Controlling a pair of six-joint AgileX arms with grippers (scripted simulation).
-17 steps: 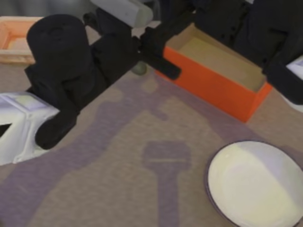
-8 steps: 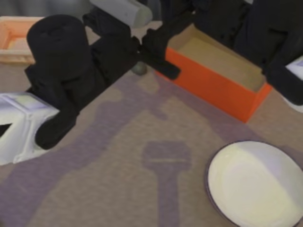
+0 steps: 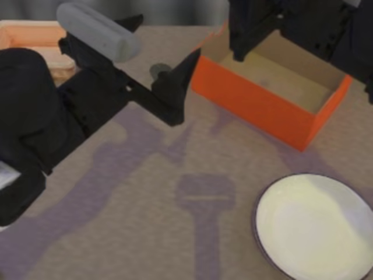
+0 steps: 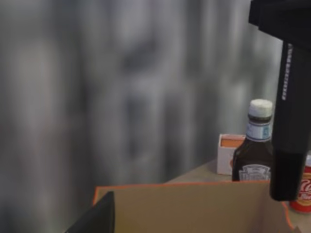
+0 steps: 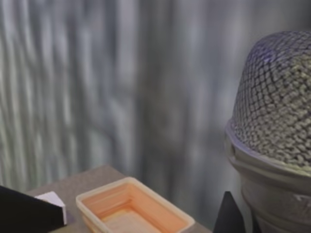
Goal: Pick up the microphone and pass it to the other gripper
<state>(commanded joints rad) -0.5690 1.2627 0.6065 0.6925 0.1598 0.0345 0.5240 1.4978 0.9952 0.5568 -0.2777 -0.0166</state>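
Microphone [image 5: 277,111] sits in the right gripper [image 4: 284,22], raised above the far right part of the tabletop [image 3: 145,221], over or just behind the orange box [image 3: 262,111]. The jaws are closed on it high up. In the right wrist view the mesh head stands up close to the lens. In the left wrist view the black handle [image 4: 291,121] hangs straight down below the clamp. From the top view I cannot pick the microphone out of the dark arm.

The left gripper [image 3: 166,46] is near the far edge, left of the box, with jaws wide and holding nothing. A small grey-green pebble [image 3: 158,70] lies on the tabletop beneath it. A peach tray [image 3: 35,35] is at the far left corner, a white plate [image 3: 315,227] at the near right corner, and a sauce bottle [image 4: 252,155] stands beyond the box.

Judging by the empty left jaws, the pass looks done.

The main risk is the grip. The jaws hold near the head with the long handle hanging free, so a quick swing could tilt it or let it slide out into the box. A careless sweep of the left arm towards the box could also knock the handle.
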